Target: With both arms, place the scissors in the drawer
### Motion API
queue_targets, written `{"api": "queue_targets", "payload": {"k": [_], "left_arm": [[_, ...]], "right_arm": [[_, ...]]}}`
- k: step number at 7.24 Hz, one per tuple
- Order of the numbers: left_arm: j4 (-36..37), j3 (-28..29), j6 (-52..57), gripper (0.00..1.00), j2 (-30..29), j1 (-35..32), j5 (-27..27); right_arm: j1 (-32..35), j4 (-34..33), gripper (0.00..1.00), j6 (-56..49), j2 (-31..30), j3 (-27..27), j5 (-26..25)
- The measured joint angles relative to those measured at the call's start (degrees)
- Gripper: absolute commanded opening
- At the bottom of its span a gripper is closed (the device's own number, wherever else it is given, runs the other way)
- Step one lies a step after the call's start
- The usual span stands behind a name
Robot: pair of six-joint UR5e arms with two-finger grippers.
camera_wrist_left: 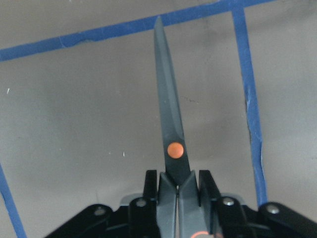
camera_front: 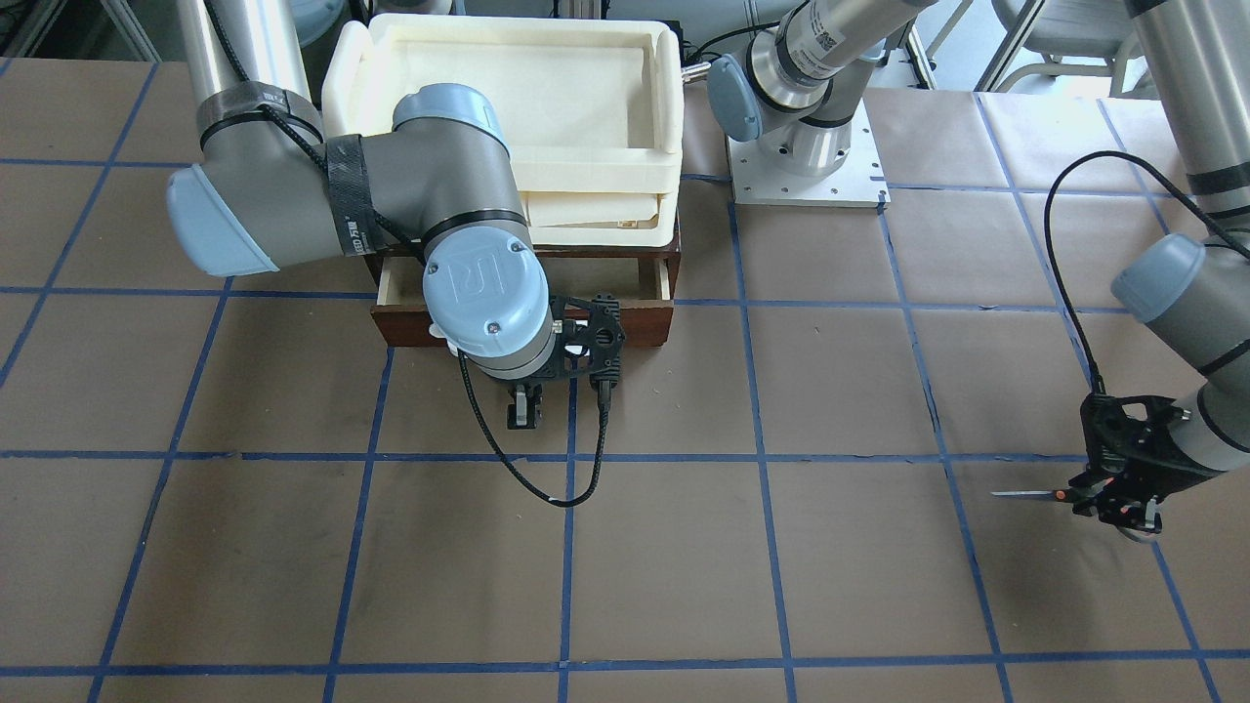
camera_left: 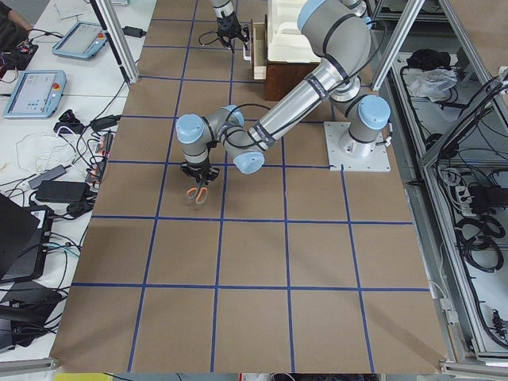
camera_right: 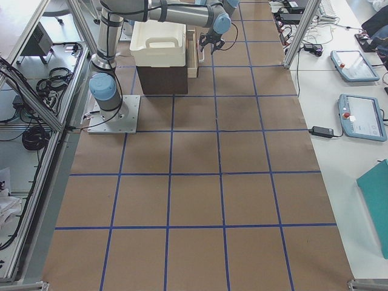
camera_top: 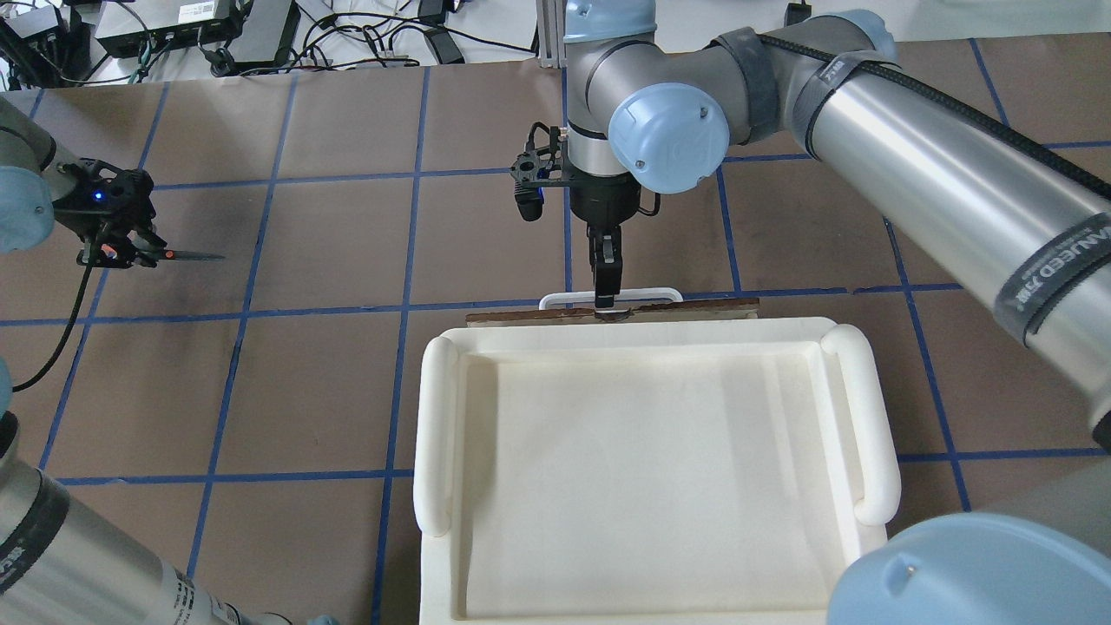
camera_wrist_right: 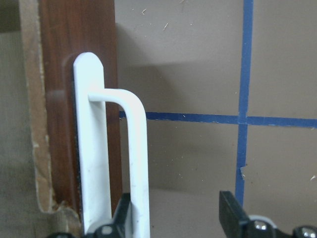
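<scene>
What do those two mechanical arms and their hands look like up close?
The right arm and left arm are silver-grey tubes with round light blue joint caps. Black straps with white lettering bind a black braided cable along them. Each ends in a black, open-framed two-finger hand: right hand, left hand.

silver-grey tubular arms point(camera_front: 283, 200) wearing light blue joint caps point(camera_front: 485, 293), black cables point(camera_front: 562, 503) looping off wrists, black lettered straps point(camera_front: 347, 195) wrapping links
</scene>
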Motion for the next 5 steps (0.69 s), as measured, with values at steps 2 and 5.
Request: {"api": "queue_targets", "payload": {"k": [2, 5], "left_arm": [[-0.5, 0.0, -0.1, 0.00, 0.2, -0.1, 0.0], [-0.9, 0.0, -0.3, 0.00, 0.5, -0.1, 0.0]], "right_arm": [[-0.2, -0.1, 0.65, -0.4, 1.4, -1.7, -0.1], [-1.2, -0.2, 0.65, -0.9, 2.1, -3.3, 0.0]]}}
